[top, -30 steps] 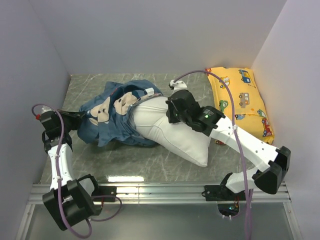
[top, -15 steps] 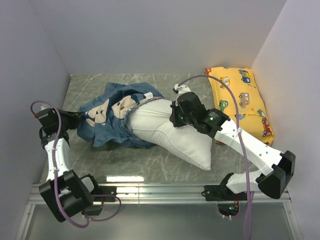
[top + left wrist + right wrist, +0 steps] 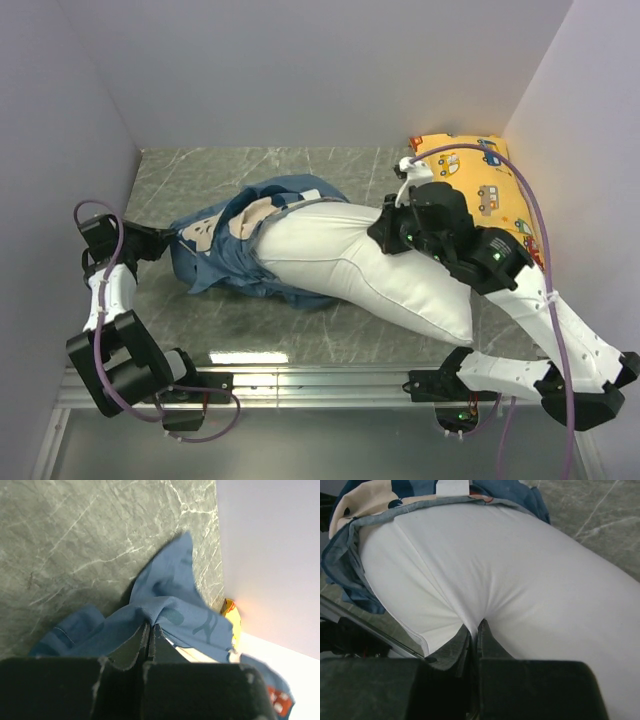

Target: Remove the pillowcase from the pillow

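Observation:
The white pillow (image 3: 355, 270) lies slantwise across the table, its left end still inside the bunched blue pillowcase (image 3: 225, 255). My left gripper (image 3: 160, 240) at the far left is shut on a fold of the pillowcase (image 3: 165, 610), which stretches away from the fingertips. My right gripper (image 3: 385, 228) is shut on a pinch of the pillow's white cloth (image 3: 520, 580); the pillowcase's pale inner rim (image 3: 395, 505) shows at the far end of that view.
A yellow car-print pillow (image 3: 485, 190) lies at the back right, right behind my right wrist. Grey walls close in on the left, back and right. A metal rail (image 3: 320, 380) runs along the near edge of the marble tabletop (image 3: 200, 180).
My right gripper has dragged the pillow to the right, so more white shows outside the pillowcase. The left gripper has kept its hold at the left and the blue fabric has pulled flatter.

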You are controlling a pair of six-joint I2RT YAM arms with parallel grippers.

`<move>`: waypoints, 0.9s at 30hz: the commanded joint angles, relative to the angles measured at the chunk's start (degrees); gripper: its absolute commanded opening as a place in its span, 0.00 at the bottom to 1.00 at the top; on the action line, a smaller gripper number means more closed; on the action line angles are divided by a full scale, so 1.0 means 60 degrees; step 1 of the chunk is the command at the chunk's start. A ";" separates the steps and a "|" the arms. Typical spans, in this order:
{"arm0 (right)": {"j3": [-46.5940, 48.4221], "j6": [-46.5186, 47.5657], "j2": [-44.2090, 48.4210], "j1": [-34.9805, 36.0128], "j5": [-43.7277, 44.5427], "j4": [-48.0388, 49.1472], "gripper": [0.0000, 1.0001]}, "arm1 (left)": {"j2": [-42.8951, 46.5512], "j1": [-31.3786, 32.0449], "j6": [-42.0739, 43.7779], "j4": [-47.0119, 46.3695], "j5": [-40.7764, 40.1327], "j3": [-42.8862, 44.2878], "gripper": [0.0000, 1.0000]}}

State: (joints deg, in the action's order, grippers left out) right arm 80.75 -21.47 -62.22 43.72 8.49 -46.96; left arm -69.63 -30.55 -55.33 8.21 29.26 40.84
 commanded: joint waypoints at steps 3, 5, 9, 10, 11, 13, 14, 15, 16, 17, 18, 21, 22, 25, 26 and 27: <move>0.1044 0.0180 0.1258 -0.0520 0.1969 -0.0231 0.00 | -0.0699 -0.0578 0.0462 -0.1148 -0.3133 0.0883 0.00; 0.1087 0.0151 0.1055 -0.0535 0.1474 -0.0055 0.00 | -0.0774 -0.0549 0.0448 -0.1250 -0.2856 0.0971 0.00; 0.0475 -0.0009 0.0424 -0.0549 0.0317 0.0879 0.00 | -0.0817 0.0268 0.0929 -0.1677 -0.1583 0.1626 0.40; 0.0284 -0.0082 0.0205 -0.0535 0.0226 0.1101 0.00 | -0.0818 0.0431 0.1206 -0.1574 -0.1188 0.1819 0.59; 0.0122 -0.0199 0.0116 -0.0535 0.0138 0.1291 0.00 | -0.0586 0.0578 0.1311 -0.1486 -0.1112 0.1981 0.69; -0.0259 -0.0288 -0.0234 -0.0564 0.0167 0.1717 0.00 | -0.0277 0.1090 0.1719 -0.1398 -0.0791 0.2347 0.85; -0.0333 -0.0361 -0.0352 -0.0578 0.0138 0.1849 0.00 | -0.0058 0.1251 0.1852 -0.1064 -0.0397 0.2697 0.88; -0.0391 -0.0419 -0.0469 -0.0636 0.0079 0.2010 0.00 | 0.0089 0.1630 0.1984 -0.0915 -0.0162 0.2831 0.90; -0.0392 -0.0492 -0.0688 -0.0666 0.0035 0.2084 0.00 | 0.0250 0.1837 0.2261 -0.0783 0.0044 0.2934 0.93; -0.0378 -0.0595 -0.0792 -0.0695 -0.0023 0.2157 0.00 | 0.0643 0.2071 0.2409 -0.0245 0.0176 0.3123 0.94; -0.0334 -0.0639 -0.0865 -0.0725 -0.0082 0.2274 0.00 | 0.0908 0.2639 0.2555 0.0021 0.0134 0.3140 0.94; -0.0086 -0.0801 -0.1129 -0.0725 -0.0141 0.2348 0.00 | 0.2167 0.3854 0.2879 0.1121 -0.0754 0.2674 0.95; -0.0012 -0.0830 -0.1202 -0.0710 -0.0126 0.2363 0.00 | 0.2577 0.4179 0.2763 0.1180 -0.0977 0.2352 0.95; 0.0296 -0.0845 -0.1407 -0.0725 -0.0126 0.2319 0.00 | 0.4246 0.5031 0.2441 0.1868 -0.2353 0.1253 0.95; 0.0354 -0.0830 -0.1437 -0.0739 -0.0126 0.2319 0.00 | 0.5019 0.5351 0.2324 0.2101 -0.2704 0.0858 0.95; 0.0471 -0.0830 -0.1481 -0.0725 -0.0155 0.2304 0.00 | 0.5375 0.5572 0.2235 0.2437 -0.3070 0.0695 0.95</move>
State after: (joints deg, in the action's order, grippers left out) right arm 78.13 -24.86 -71.90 39.72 7.38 -40.82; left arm -42.87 0.32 -41.30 15.20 20.16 48.75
